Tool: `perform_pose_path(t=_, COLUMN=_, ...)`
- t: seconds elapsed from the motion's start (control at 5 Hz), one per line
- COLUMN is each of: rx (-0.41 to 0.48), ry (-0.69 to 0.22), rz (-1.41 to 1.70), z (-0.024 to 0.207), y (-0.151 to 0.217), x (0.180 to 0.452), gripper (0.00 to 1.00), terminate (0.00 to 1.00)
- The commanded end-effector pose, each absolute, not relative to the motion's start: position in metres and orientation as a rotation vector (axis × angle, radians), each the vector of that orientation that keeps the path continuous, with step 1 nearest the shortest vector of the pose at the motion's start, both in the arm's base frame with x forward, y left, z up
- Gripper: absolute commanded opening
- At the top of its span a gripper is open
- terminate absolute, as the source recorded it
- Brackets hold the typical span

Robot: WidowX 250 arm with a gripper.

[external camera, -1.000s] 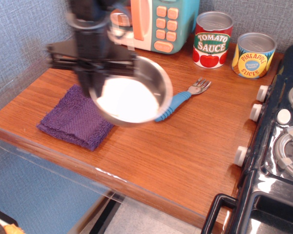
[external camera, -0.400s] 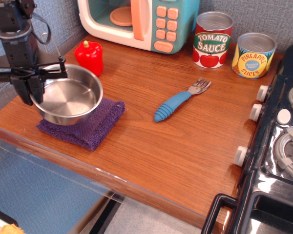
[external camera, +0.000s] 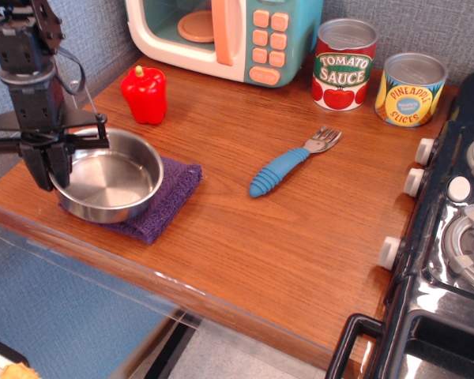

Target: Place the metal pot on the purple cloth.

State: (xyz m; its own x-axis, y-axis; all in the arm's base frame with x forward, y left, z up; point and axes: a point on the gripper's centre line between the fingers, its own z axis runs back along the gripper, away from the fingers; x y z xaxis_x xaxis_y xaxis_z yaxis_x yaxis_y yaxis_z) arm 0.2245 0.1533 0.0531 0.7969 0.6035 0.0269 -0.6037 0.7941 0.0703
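Holding the metal pot point(external camera: 108, 175) by its left rim in my gripper point(external camera: 54, 163), I have it low on the purple cloth point(external camera: 164, 204) near the counter point(external camera: 245, 253) edge, so letting go crooked could tip it off.

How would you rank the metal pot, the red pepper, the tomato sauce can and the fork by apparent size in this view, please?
1. metal pot, clearly largest.
2. tomato sauce can.
3. fork, longer than the pepper but slim.
4. red pepper.
The last two look close, so that order is unsure.
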Motion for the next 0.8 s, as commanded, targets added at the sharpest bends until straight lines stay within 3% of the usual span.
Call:
perform_pose_path(t=0.0, rx=0.086, ry=-0.030, rz=0.647, z=0.058, y=0.151, x=0.227, gripper=0.00, terminate=0.00)
perform_pose_path(t=0.2, rx=0.097, ry=-0.018, rz=0.638, z=0.062, y=0.149, x=0.230, gripper=1.00, terminate=0.00)
perform_pose_path(t=0.4, rx=0.083, ry=-0.047, rz=0.607, z=0.064, y=0.143, x=0.236, gripper=1.00, terminate=0.00)
perform_pose_path(t=0.6, rx=-0.001, ry=-0.068, rz=0.570, z=0.064, y=0.135, x=0.241, gripper=1.00, terminate=0.00)
